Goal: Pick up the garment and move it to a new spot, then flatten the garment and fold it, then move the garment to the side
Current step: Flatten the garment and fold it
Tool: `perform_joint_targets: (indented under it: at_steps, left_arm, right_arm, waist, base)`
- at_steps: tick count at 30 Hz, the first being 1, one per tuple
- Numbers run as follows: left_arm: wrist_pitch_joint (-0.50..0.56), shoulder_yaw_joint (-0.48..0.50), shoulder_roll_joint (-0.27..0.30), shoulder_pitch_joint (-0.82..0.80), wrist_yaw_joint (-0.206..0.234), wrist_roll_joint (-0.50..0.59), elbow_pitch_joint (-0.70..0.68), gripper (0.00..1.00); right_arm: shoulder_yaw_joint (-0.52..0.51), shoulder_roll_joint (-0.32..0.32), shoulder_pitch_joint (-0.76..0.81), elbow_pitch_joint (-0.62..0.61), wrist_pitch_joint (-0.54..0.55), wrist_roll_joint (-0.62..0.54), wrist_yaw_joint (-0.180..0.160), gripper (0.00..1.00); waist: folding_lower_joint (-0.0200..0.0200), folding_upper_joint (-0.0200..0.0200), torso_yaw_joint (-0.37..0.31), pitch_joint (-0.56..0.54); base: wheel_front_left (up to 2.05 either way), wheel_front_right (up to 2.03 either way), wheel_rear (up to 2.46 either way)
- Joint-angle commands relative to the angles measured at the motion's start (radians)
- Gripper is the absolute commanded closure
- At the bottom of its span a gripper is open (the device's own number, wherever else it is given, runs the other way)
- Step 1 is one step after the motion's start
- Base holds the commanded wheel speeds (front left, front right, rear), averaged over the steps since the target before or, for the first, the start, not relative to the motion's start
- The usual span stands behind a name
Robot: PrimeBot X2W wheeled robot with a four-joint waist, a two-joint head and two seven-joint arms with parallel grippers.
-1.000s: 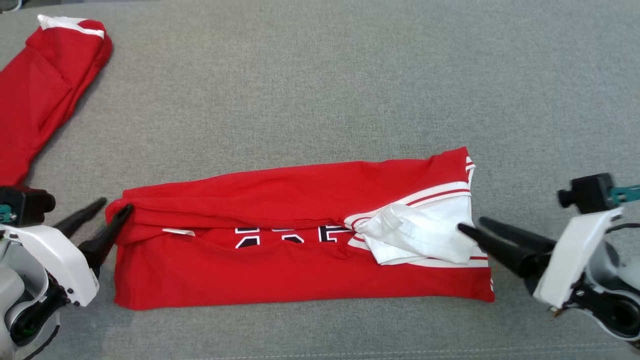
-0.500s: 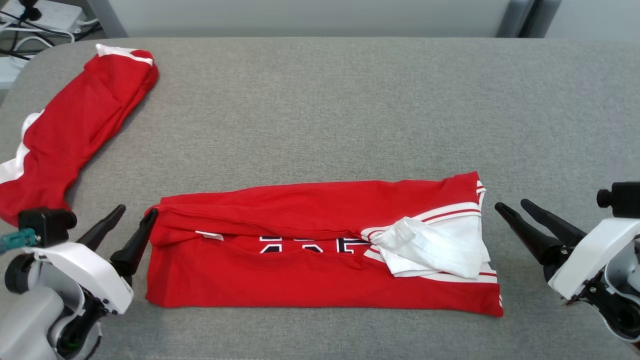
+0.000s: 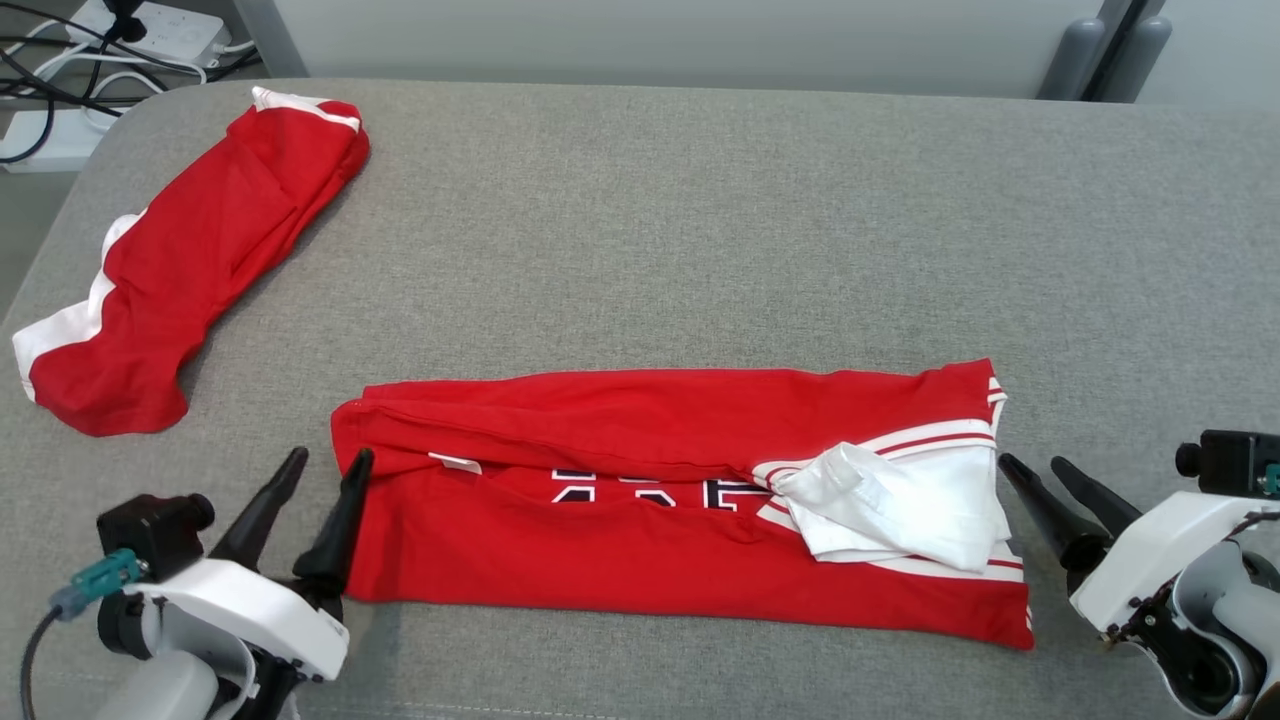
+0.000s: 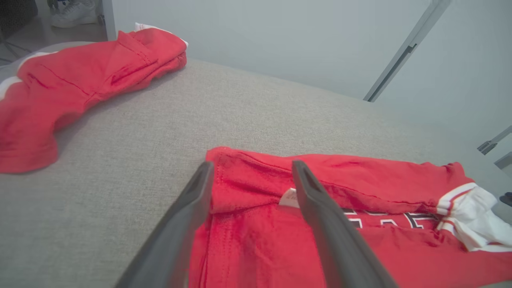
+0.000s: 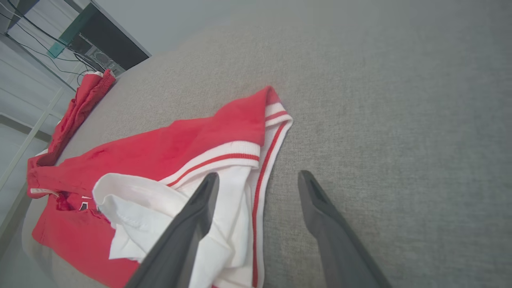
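Past the table's (image 3: pixel 700 220) far-left corner: a white power strip (image 3: pixel 170 30). On the grey cloth-covered top at the far left: a second red garment (image 3: pixel 200 250), rumpled, white-trimmed at both ends, slanting from the far edge toward the near left, well apart from everything else.

Near the front left: the left end effector (image 3: pixel 331 455), fingers pointing away from the robot and spread wide, holding nothing. Inner fingertip right at the left end of the garment (image 3: pixel 620 550). In the left wrist view, both fingers framing that end's corner, one along its edge, the other over the red cloth by a small white label (image 4: pixel 289 197); impossible to tell whether touching.

Across the near middle of the table: the garment itself, red, folded into a long band running left to right, lying flat with a lengthwise fold down its middle. Black-and-white lettering (image 3: pixel 640 492) half hidden under that fold. Toward its right end: white bands with red stripes (image 3: pixel 930 432) and a bunched white flap (image 3: pixel 900 510) lying on top.

Just beside that right end: the right end effector (image 3: pixel 1030 461), fingers likewise wide apart and holding nothing, angled toward the white cloth. In the right wrist view, one finger over the white flap, the other over bare grey table.
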Motion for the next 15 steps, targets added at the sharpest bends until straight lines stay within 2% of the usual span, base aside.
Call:
perform_joint_targets:
  at_steps: [1, 6, 13, 14, 15]
  left_arm:
    - [-0.01, 0.071, 0.022, -0.001, 0.009, 0.031, -0.027, 0.0]
    - [-0.01, 0.165, -0.038, 0.049, 0.011, 0.13, -0.075, 0.0]
    - [-0.01, 0.24, -0.097, 0.089, -0.02, 0.209, -0.084, 0.0]
    - [-0.01, 0.245, -0.103, 0.091, -0.025, 0.216, -0.08, 0.0]
    - [-0.01, 0.25, -0.109, 0.093, -0.03, 0.222, -0.077, 0.0]
  right_arm:
    - [-0.007, -0.008, 0.037, 0.003, -0.019, 0.002, 0.0, 0.0]
    - [-0.016, 0.033, 0.055, 0.027, -0.022, 0.02, 0.0, 0.0]
    - [-0.002, 0.066, 0.047, 0.06, 0.005, 0.029, 0.0, 0.0]
    - [0.002, 0.071, 0.046, 0.068, 0.016, 0.032, 0.0, 0.08]
    - [0.008, 0.076, 0.045, 0.076, 0.028, 0.032, 0.0, 0.58]
  waist:
    - [0.0, -0.0001, 0.006, 0.005]
    - [0.0, -0.0001, 0.025, 0.019]
    - [0.0, -0.0001, 0.042, 0.034]
    - [0.0, -0.0001, 0.043, 0.035]
    - [0.0, -0.0001, 0.045, 0.036]
  base:
    - [0.0, 0.0, 0.0]
    - [0.0, 0.0, 0.0]
    - [0.0, 0.0, 0.0]
    - [0.0, 0.0, 0.0]
    - [0.0, 0.0, 0.0]
